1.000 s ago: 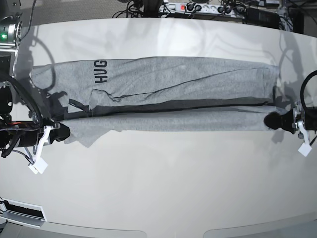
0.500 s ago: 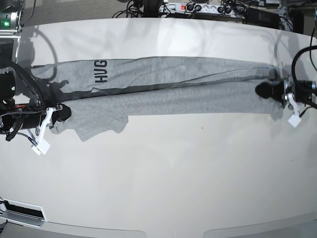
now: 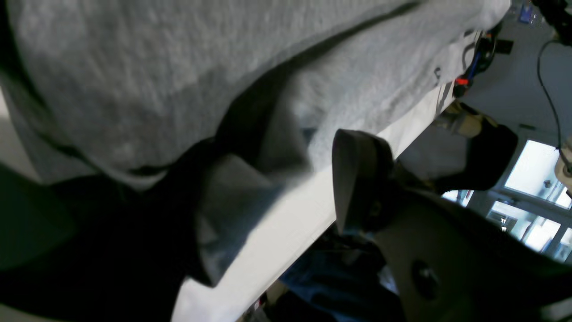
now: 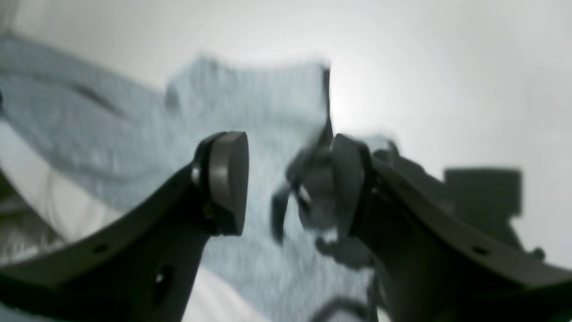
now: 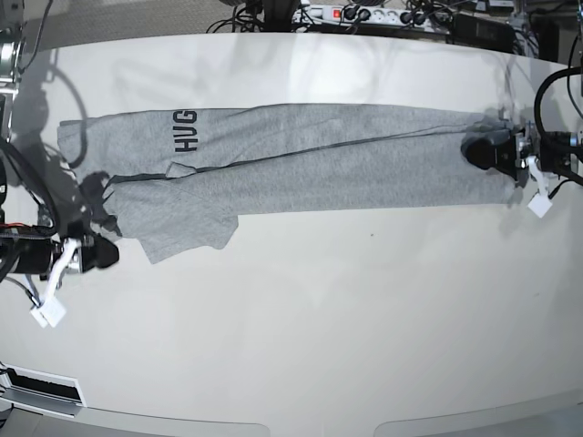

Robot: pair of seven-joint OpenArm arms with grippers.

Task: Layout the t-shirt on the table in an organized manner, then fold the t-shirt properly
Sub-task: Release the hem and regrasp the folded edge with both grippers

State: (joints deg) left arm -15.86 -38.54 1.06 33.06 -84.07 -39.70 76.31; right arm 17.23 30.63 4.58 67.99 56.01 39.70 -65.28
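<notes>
The grey t-shirt (image 5: 310, 155) lies flat on the white table (image 5: 301, 328) as a long band folded lengthwise, with black lettering near its left end and a sleeve pointing toward the front. My right gripper (image 5: 107, 252) sits just off the sleeve corner. In the right wrist view it (image 4: 290, 179) is open, and the blurred t-shirt (image 4: 259, 103) lies beyond its fingers. My left gripper (image 5: 475, 148) rests at the band's right end. In the left wrist view one bare fingertip (image 3: 357, 179) stands apart from the loose t-shirt (image 3: 134, 67); the other finger is hidden in shadow.
A power strip with cables (image 5: 364, 14) runs along the table's far edge. White tags hang from both grippers (image 5: 47, 314) (image 5: 539, 207). The table's curved front edge (image 5: 291, 426) lies near the bottom of the base view.
Both grippers have opened and let go of the t-shirt. The carried edge now lies along the band's middle. My right gripper has drawn back toward the front left.
</notes>
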